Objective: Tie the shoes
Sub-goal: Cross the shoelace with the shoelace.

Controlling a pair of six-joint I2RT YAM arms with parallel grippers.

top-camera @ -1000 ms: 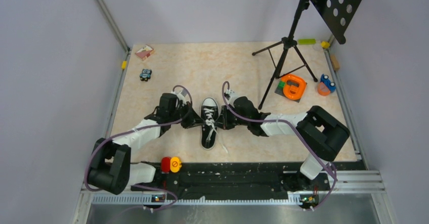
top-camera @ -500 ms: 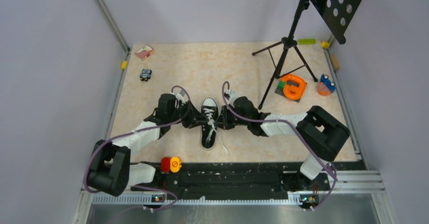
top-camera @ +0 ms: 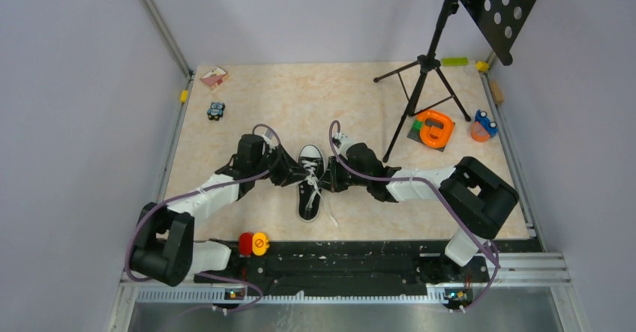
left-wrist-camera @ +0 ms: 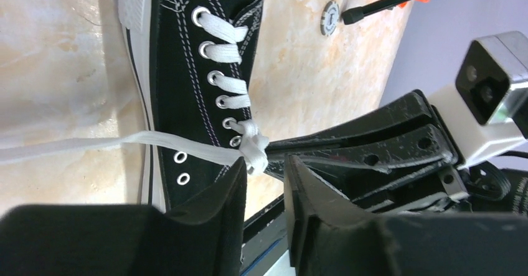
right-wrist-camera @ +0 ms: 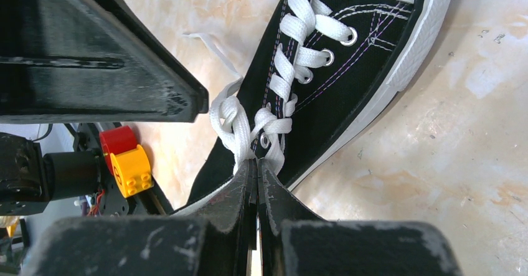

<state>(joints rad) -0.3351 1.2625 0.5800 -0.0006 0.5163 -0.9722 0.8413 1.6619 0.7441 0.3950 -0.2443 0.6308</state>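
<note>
A black sneaker [top-camera: 310,186] with white laces lies at the table's centre, toe cap pointing away from the arm bases. My left gripper [top-camera: 289,175] is at the shoe's left side, and my right gripper [top-camera: 331,180] is at its right side. In the left wrist view the left gripper [left-wrist-camera: 264,167] stands open with nothing between its fingers. The lace knot [left-wrist-camera: 254,151] sits just past its fingertips, and one lace end [left-wrist-camera: 93,145] trails left over the table. In the right wrist view the right gripper [right-wrist-camera: 256,162] is shut on the white lace [right-wrist-camera: 233,126] at the shoe's [right-wrist-camera: 348,83] top eyelets.
A black tripod stand [top-camera: 420,85] rises at the back right, beside an orange toy [top-camera: 435,128] and a blue toy [top-camera: 484,124]. A small toy car [top-camera: 217,110] and a flat box [top-camera: 214,76] lie at the back left. Red and yellow toy blocks sit on the front rail.
My left gripper has opened and let go of the lace, and its wrist has shifted slightly toward the shoe. The right gripper has stayed shut in place.
</note>
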